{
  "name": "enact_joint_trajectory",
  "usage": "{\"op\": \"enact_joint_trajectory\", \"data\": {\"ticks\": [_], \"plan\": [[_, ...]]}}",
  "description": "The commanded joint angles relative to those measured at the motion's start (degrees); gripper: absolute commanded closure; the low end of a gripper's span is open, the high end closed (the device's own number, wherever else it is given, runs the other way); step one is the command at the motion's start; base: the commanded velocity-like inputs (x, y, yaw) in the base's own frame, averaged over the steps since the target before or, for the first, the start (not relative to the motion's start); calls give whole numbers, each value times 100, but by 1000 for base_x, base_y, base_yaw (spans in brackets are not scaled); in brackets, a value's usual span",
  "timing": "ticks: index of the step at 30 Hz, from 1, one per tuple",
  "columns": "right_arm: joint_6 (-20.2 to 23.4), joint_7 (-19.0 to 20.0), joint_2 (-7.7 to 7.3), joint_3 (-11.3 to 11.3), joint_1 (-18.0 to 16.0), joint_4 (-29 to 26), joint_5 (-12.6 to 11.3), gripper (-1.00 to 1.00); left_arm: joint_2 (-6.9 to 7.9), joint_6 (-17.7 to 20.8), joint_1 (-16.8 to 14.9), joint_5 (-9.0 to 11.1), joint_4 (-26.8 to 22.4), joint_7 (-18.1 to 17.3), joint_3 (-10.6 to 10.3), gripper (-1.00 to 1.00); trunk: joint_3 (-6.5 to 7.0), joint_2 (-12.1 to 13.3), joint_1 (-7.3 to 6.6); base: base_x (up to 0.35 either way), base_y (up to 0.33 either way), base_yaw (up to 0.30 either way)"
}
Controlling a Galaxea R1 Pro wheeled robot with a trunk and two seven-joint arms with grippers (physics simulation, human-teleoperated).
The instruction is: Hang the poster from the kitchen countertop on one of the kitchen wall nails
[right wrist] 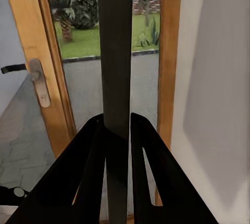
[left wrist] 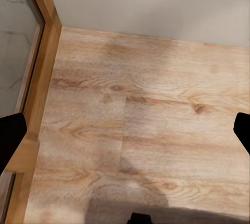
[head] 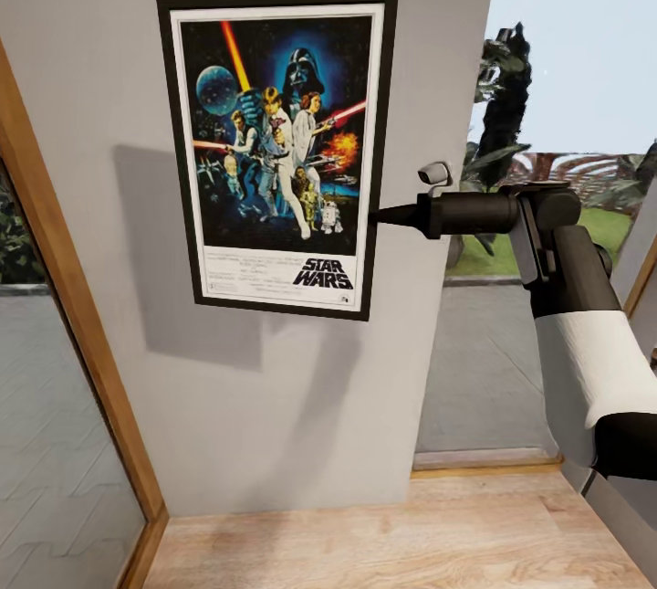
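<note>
While my right gripper (head: 381, 215) stays out of the question of letting go, the stock reads as follows.

Item, poster (head: 278, 151): held out in front of the grey wall (head: 91, 68), upright, lettering at the bottom, well above the wood floor (head: 383, 539). It throws a shadow to its lower left, so its back does not touch the wall yet.

Item, right gripper: clamped on the poster's right edge, about two thirds of the way down. In the right wrist view the frame edge (right wrist: 115, 52) runs as a dark strip between my two fingers (right wrist: 86, 182), which pinch it from both sides.

Item, left gripper (left wrist: 125, 130): hanging low over the floor, fingertips spread wide apart at either side of its view, nothing between them.

Item, nails: none visible — if one is behind the poster, the frame hides it.

Item, surroundings: glazed door with a wooden frame (right wrist: 49, 78) just past the wall's corner, garden beyond.

Progress, as I judge it: pick-up done, carry still under way, poster at hanging height. Left to do — bring it to the wall and onto a nail, then part the right fingers and draw back without dragging the frame.
</note>
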Motion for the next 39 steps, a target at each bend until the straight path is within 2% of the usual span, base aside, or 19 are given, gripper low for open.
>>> {"op": "enact_joint_trajectory", "data": {"ticks": [1, 39], "plan": [[81, 6, -7, 13, -2, 3, -44, 100, -2, -8, 1, -1, -2, -33, 16, -100, 0, -3, 3, 41, 0, 0], [81, -152, 0, 22, -2, 3, -44, 100, -2, -8, 1, -1, -2, -34, 47, -100, 0, -3, 3, 123, 13, 0]]}}
